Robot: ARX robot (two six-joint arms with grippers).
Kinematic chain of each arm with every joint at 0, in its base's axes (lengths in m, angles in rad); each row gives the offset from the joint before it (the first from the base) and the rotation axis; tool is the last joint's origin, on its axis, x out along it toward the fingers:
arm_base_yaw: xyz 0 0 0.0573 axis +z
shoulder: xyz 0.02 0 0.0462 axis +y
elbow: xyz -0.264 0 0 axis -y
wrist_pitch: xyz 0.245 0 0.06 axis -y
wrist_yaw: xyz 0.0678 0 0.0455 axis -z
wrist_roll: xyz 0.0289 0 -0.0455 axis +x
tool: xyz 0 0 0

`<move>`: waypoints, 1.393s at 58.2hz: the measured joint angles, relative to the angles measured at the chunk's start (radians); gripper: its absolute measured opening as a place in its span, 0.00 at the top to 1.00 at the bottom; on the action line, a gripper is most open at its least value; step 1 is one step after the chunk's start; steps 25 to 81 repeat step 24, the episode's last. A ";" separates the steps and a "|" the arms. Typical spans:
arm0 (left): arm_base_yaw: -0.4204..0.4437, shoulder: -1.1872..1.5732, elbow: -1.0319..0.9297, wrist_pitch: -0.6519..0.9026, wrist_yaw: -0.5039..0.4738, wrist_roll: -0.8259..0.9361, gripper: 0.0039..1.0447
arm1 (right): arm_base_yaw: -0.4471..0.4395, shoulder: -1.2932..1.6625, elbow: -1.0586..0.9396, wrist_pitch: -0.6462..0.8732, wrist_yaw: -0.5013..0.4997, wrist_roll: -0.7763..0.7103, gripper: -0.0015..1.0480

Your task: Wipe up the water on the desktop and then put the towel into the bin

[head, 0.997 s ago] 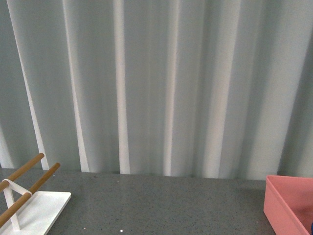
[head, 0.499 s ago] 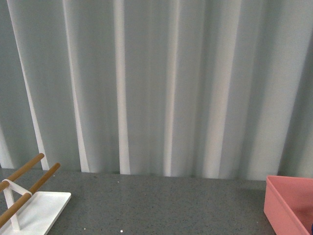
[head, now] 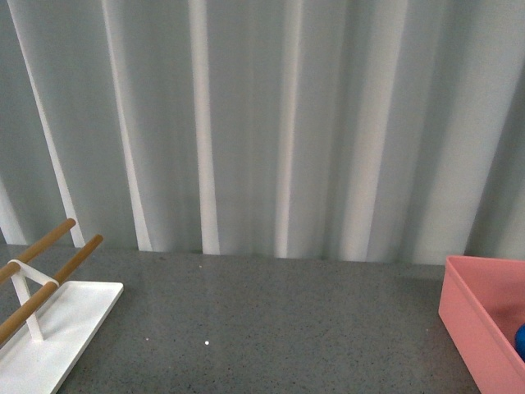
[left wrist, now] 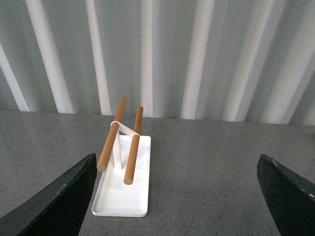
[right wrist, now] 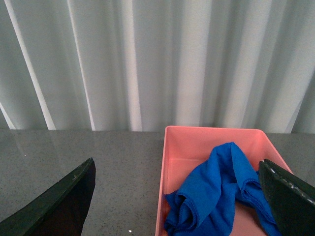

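Observation:
The royal-blue towel lies crumpled inside the salmon-pink bin in the right wrist view. In the front view the bin stands at the right edge, with a sliver of the towel showing in it. The dark grey speckled desktop spans all views. My right gripper is open and empty, back from and above the bin, its fingers wide apart. My left gripper is open and empty above the desktop. Neither arm shows in the front view.
A white rack with two wooden rods stands at the desktop's left; it also shows in the left wrist view, just ahead of the left finger. A pale pleated curtain closes off the back. A small white speck lies on the desktop.
The front view has tilted down slightly, so more of the desktop, rack and bin shows. A sliver of blue towel now appears in the bin at the right edge.

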State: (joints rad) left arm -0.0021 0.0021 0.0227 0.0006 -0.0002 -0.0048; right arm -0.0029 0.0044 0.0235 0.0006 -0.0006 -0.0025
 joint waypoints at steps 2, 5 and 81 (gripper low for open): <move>0.000 0.000 0.000 0.000 0.000 0.000 0.06 | 0.000 0.000 0.000 0.000 0.000 0.000 0.07; 0.000 0.000 0.000 0.000 0.000 0.000 0.06 | 0.000 0.000 0.000 0.000 0.000 0.000 0.07; 0.000 0.000 0.000 0.000 0.000 0.000 0.06 | 0.000 0.000 0.000 0.000 0.000 0.000 0.07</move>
